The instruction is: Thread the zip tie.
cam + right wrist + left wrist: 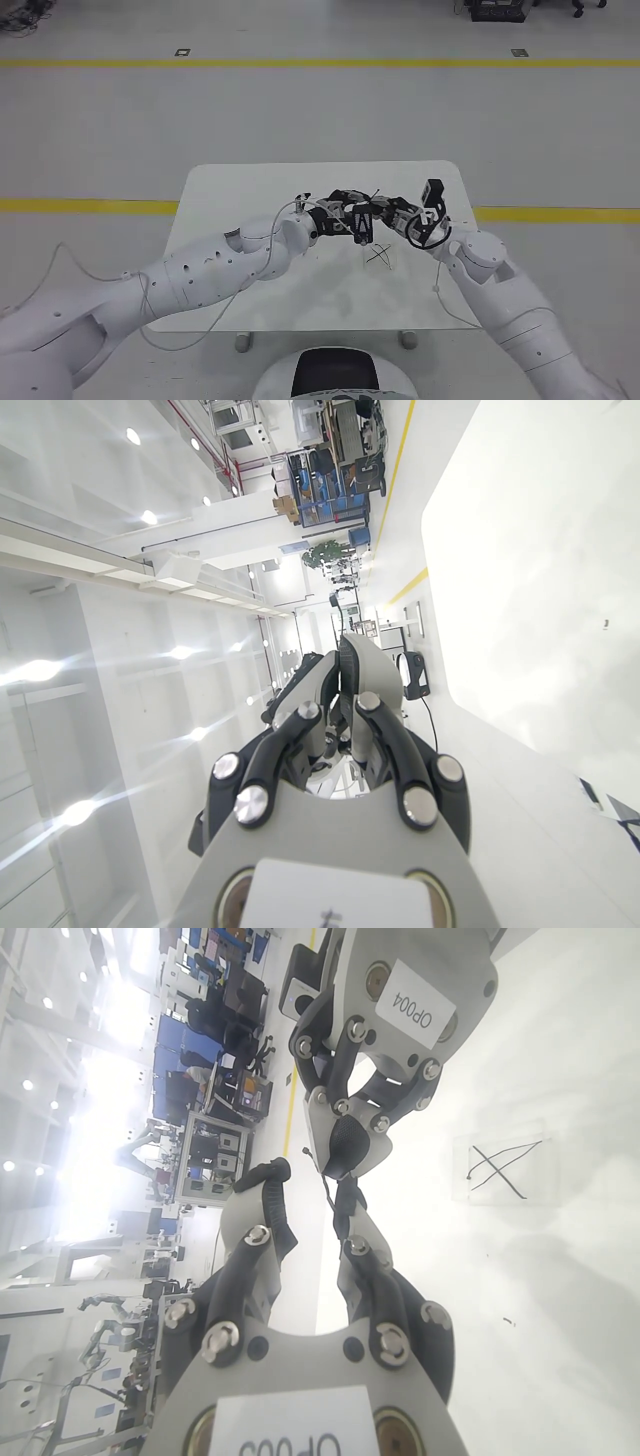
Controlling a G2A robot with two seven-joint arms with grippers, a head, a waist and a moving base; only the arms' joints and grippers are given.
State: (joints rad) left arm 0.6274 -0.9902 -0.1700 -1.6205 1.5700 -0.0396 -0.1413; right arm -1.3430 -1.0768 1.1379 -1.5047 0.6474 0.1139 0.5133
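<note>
White worktop [250, 200], mid-surface: right tool [345, 1168] pinches a zip tie [324, 1185], presenting its tail between the spread-apart fingers of the left tool [309, 1182], seemingly for threading; spare ties [500, 1168] lie crossed nearby.

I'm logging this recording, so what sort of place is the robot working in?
Probably a large robotics lab or industrial test hall: yellow floor lines run past the white table, workstation racks with screens stand behind, and other robot arms show in the background.
</note>
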